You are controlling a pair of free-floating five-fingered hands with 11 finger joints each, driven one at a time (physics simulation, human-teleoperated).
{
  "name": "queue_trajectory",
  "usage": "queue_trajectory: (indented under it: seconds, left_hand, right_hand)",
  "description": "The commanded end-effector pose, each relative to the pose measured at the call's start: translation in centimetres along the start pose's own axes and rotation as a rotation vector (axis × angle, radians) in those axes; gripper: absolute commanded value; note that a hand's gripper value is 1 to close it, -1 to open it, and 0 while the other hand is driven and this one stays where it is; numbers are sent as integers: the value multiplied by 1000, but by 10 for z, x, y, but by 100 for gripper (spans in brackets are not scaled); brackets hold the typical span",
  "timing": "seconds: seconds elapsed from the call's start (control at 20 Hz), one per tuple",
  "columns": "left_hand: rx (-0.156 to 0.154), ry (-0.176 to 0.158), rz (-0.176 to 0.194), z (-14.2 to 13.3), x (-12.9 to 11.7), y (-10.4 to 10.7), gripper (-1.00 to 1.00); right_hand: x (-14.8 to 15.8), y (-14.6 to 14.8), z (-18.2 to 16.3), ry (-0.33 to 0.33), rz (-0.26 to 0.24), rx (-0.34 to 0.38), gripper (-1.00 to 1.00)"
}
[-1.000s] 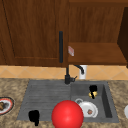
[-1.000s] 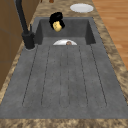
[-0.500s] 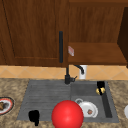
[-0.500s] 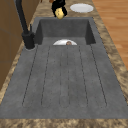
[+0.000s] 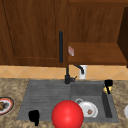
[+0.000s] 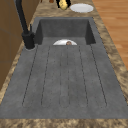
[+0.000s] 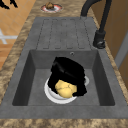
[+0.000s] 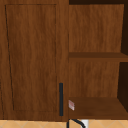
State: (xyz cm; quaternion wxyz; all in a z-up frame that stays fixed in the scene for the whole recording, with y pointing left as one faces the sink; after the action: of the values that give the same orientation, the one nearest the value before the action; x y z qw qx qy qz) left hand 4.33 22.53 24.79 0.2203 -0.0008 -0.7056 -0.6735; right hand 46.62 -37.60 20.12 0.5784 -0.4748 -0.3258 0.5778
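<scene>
My right hand (image 5: 108, 83) hangs over the right rim of the sink basin (image 5: 105, 105), shut on a lumpy yellow object (image 5: 107, 89). The right side view has that hand (image 7: 67, 73) close up, fingers curled over the yellow object (image 7: 65, 89), in front of a white plate (image 7: 51, 96) in the basin. From the left side, the hand (image 6: 60, 2) and yellow object (image 6: 63, 4) sit past the sink's far end. My left hand (image 5: 33, 116) hovers idle at the drainboard's front left corner.
A big red ball (image 5: 67, 114) sits before the sink. The black faucet (image 5: 67, 77) stands behind it beside a white wall panel. A food plate (image 5: 3, 105) lies on the left counter and a white plate (image 6: 81, 7) on the right. Above, a shut cabinet door (image 8: 32, 57) adjoins open shelves (image 8: 96, 56).
My right hand has carried the yellow object to the right and a little upward, from above the basin to its right rim. The left hand has stayed put.
</scene>
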Motion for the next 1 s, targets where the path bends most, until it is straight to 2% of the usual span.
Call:
queue_trajectory:
  seconds: [0.0, 0.3, 0.95]
  left_hand:
    - [0, 0, 0, 0, 0, 0, 0]
    - [0, 0, 0, 0, 0, 0, 0]
    - [0, 0, 0, 0, 0, 0, 0]
  right_hand:
    - [-26, -3, 10, 1, -34, 13, 100]
    - [-66, -3, 26, -18, -42, 42, 100]
    - [-141, 24, 60, -34, -39, 144, 100]
